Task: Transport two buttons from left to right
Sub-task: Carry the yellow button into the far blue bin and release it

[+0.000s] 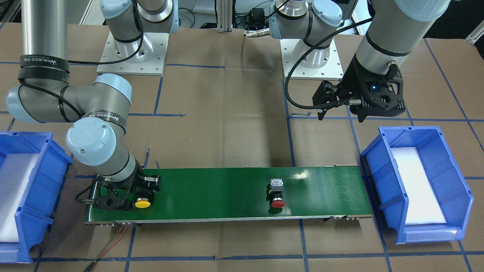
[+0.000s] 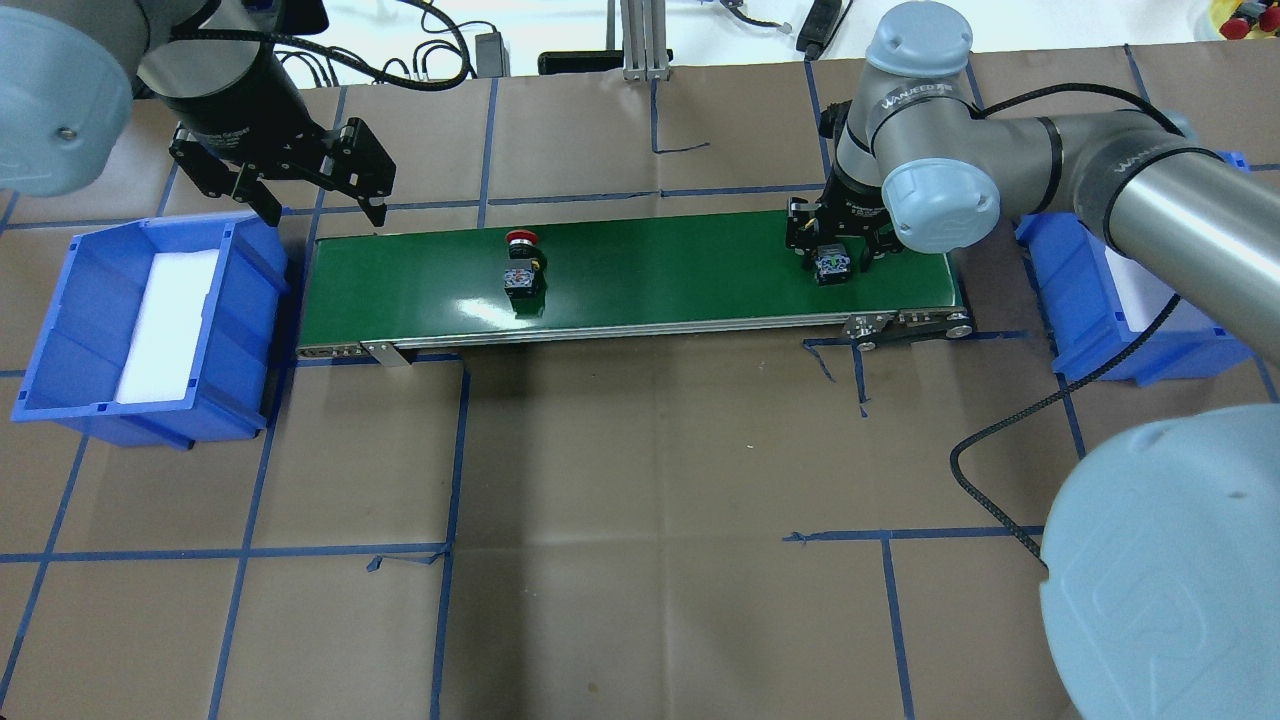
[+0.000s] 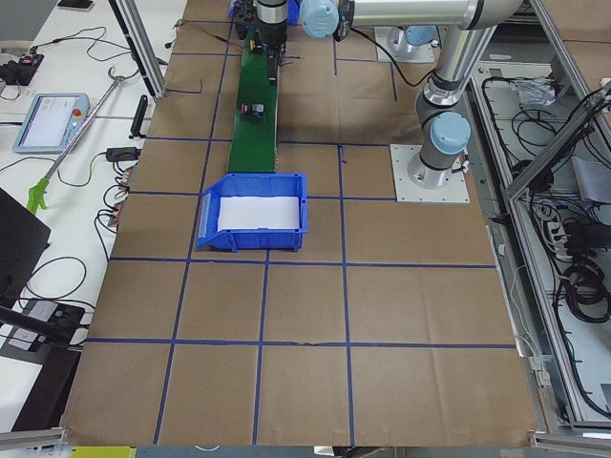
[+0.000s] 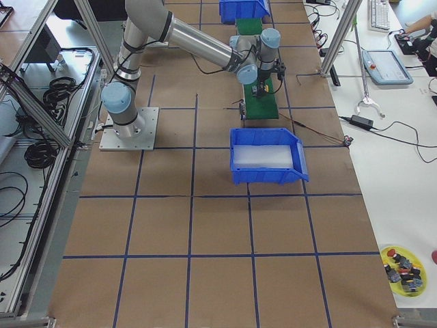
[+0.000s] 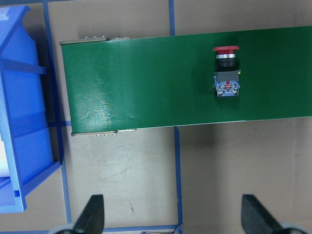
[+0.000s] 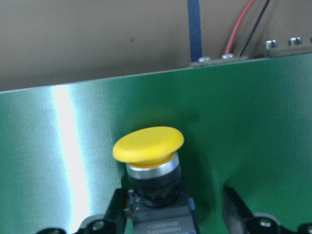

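Yellow-capped button (image 1: 143, 204) lying on its side at the robot's right end of the green conveyor belt (image 1: 219, 192), cap toward the operators' edge and contact block toward the robot. The right tool (image 1: 140, 193) is lowered over it with its fingers spread to either side of the contact block. In the right wrist view one finger (image 6: 116, 207) sits against the block, while the other (image 6: 235, 207) stands apart from it, with bare belt between. The red-capped button (image 1: 277, 192) lies on the belt nearer the middle, toward the robot's left, well apart from the yellow one and turned the same way. The left tool (image 1: 341, 116) hangs high near the belt's left end, jaws wide apart, gripping nothing. A blue bin (image 1: 389, 189) with a white liner stands on the bench (image 1: 227, 132) just beyond the belt's left end. A second blue bin (image 1: 30, 211) stands beyond the right end.
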Controlling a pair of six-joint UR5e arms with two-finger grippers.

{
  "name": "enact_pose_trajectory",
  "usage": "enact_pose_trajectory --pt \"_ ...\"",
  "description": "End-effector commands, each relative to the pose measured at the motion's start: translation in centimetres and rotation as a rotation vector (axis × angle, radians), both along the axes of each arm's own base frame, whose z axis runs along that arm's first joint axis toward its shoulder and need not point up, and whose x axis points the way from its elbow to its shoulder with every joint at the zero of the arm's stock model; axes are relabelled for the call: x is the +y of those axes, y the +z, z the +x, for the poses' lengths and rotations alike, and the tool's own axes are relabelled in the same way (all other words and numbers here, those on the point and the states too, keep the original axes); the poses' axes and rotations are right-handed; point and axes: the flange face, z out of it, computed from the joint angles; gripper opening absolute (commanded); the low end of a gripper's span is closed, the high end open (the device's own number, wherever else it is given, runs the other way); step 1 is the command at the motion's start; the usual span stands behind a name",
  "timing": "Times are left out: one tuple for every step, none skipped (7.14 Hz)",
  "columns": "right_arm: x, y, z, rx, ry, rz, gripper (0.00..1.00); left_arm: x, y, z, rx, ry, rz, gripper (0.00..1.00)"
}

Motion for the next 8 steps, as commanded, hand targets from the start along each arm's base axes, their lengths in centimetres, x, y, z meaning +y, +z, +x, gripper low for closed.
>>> enact_pose_trajectory --pt "-0.2 2.6 -0.3 0.029 0.040 0.043 0.04 0.0 0.1 0.0 0.000 0.000 -0.001 1.00" --pt "-0.7 6.2 -1.9 0.094 0.102 0.030 0.03 0.0 0.1 0.0 0.000 0.000 -0.001 1.00" --pt "-0.9 10.4 -4.0 0.135 0.137 0.024 0.03 0.0 0.1 0.0 0.000 0.000 -0.003 1.00" --pt "-1.0 12.6 -6.0 0.136 0.136 0.025 0.03 0.0 0.1 0.0 0.000 0.000 -0.003 1.00" --pt "-1.7 17.6 -14.3 0.125 0.156 0.015 0.04 0.0 0.2 0.1 0.000 -0.001 -0.003 1.00" --pt "-1.8 18.9 -20.0 0.122 0.197 0.013 0.04 -0.1 0.2 0.1 0.002 -0.001 -0.003 1.00" --pt "-1.2 18.8 -26.1 0.117 0.188 0.023 0.04 -0.1 0.1 0.2 0.002 0.000 -0.001 1.00" --pt "-0.4 17.6 -31.4 0.095 0.198 0.042 0.04 -0.1 0.2 0.2 0.001 0.000 -0.004 1.00"
